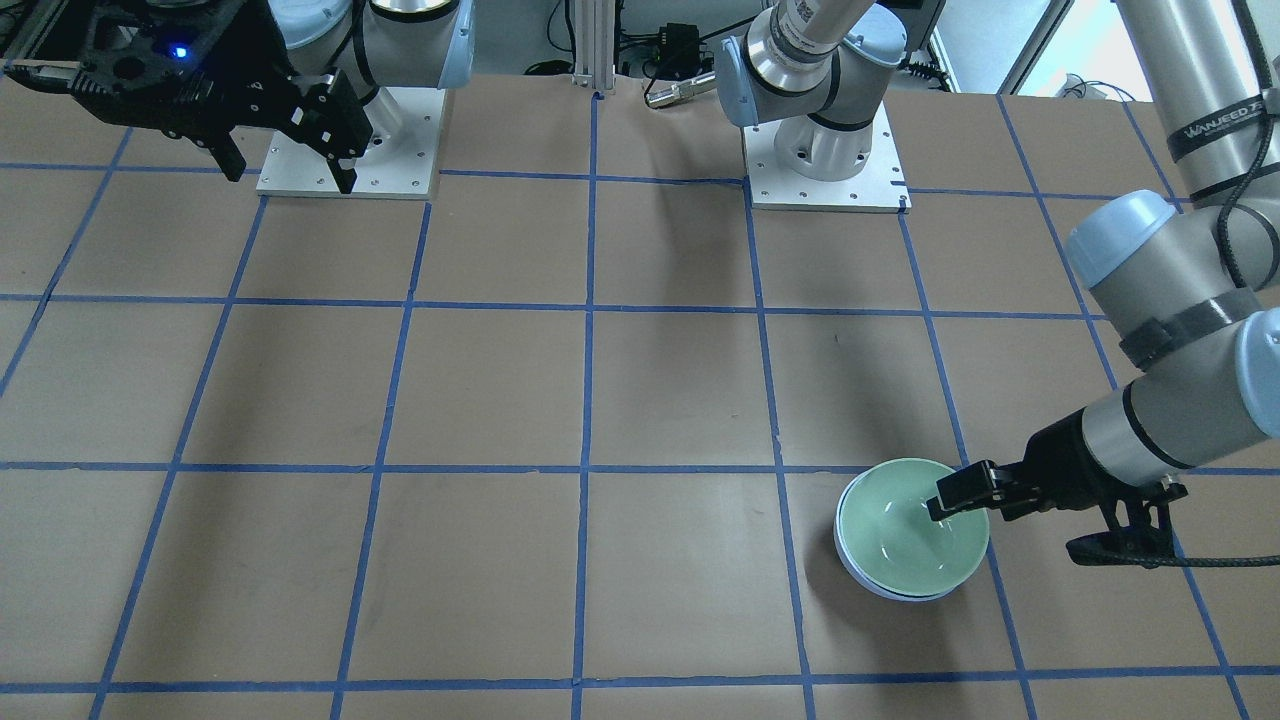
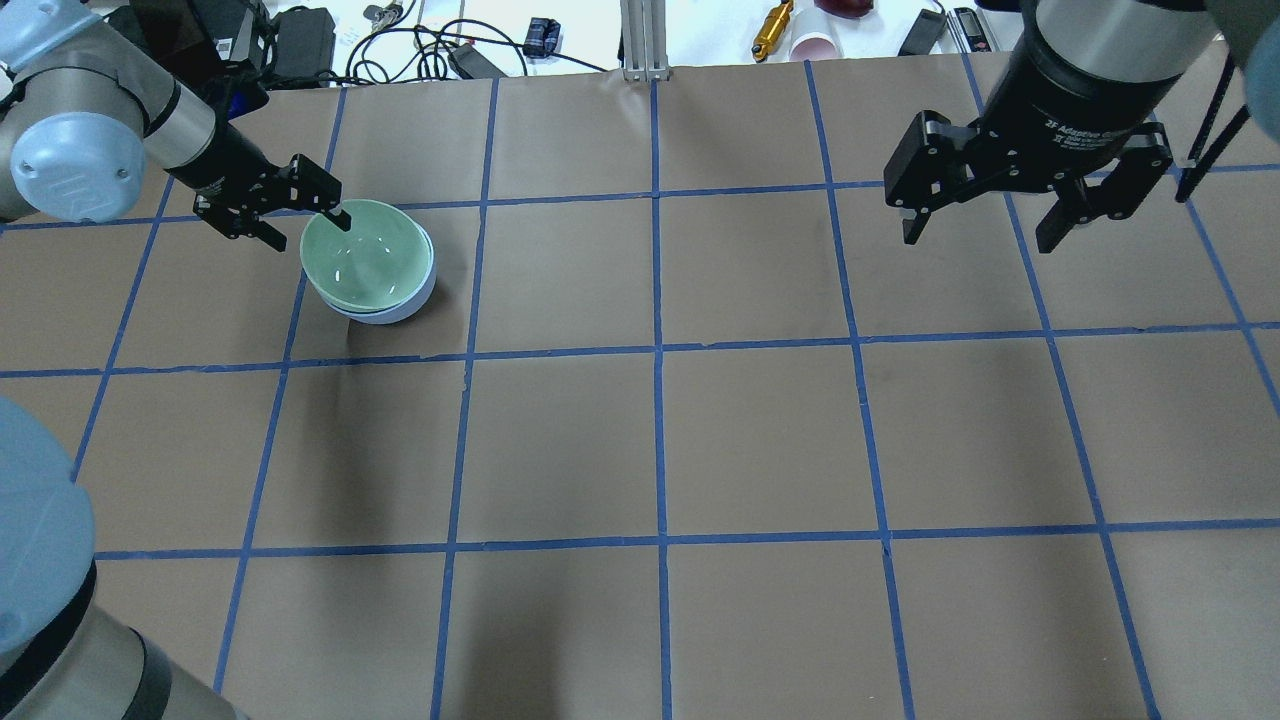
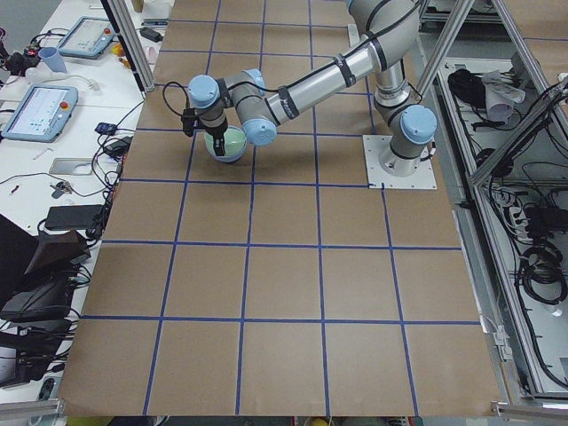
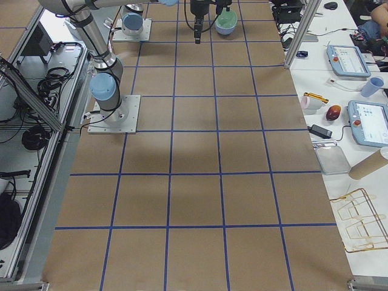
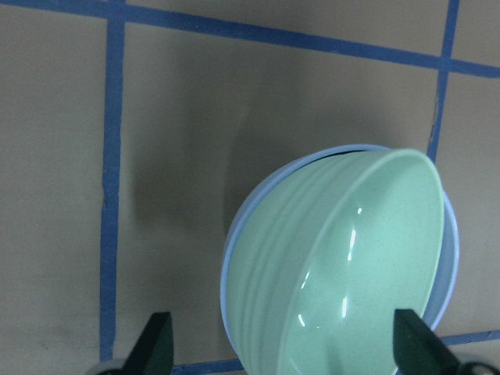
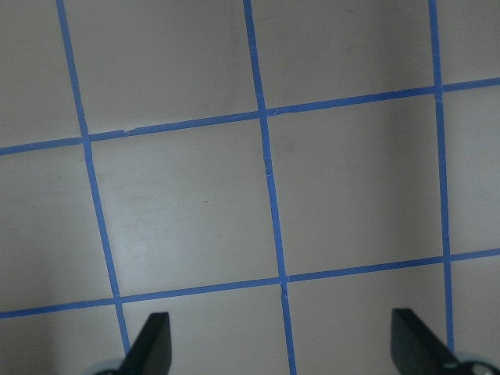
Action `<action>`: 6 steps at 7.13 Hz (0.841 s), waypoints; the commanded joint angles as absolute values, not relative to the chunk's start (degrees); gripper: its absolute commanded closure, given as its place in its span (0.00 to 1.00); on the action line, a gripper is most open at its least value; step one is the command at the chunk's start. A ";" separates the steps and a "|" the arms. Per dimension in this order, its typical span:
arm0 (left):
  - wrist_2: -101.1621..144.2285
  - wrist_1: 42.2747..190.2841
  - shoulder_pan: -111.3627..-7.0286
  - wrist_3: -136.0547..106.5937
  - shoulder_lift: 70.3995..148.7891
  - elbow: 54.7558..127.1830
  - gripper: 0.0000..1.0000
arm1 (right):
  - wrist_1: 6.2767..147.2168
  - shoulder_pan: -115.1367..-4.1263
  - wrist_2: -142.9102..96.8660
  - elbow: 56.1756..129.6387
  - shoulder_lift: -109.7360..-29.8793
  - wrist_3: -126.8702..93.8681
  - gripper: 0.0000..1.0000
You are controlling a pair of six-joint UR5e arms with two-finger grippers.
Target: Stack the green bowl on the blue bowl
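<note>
My left claw [image 2: 306, 230] is open, above the left rim of the green bowl [image 2: 368, 258], which sits tilted in the blue bowl [image 2: 410, 305], far left on the worktop [image 2: 760, 440]. It looks glossy, stiff, probably slippery and breakable; I'd pinch its rim.

Black strap [image 1: 1225, 125] on left arm [image 1: 1160, 60], over counter's left end: white "WANJEED 7", rest hidden by curve. Black collar [image 2: 1085, 132] above right gripper [image 2: 978, 238], near far right corner: "2F Adaptive", remainder unreadable. Nothing else was legible.
</note>
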State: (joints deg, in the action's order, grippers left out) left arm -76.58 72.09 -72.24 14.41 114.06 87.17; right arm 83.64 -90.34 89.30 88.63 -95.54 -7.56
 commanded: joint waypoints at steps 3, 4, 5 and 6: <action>-88.30 78.04 -81.97 10.39 105.75 85.69 0.00 | 83.58 -90.35 89.30 88.68 -95.54 -7.56 0.00; -88.68 79.87 -84.44 9.85 103.47 85.52 0.00 | 83.67 -90.35 89.30 88.59 -95.54 -7.56 0.00; -91.47 80.24 -85.59 9.06 101.62 85.43 0.00 | 83.67 -90.35 89.30 88.59 -95.54 -7.56 0.00; -91.93 82.51 -86.04 8.79 99.34 84.73 0.00 | 83.67 -90.35 89.30 88.59 -95.54 -7.56 0.00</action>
State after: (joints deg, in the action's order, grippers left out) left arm -90.52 80.43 -84.92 9.40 102.00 85.31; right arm 83.66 -90.35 89.30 88.61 -95.54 -7.56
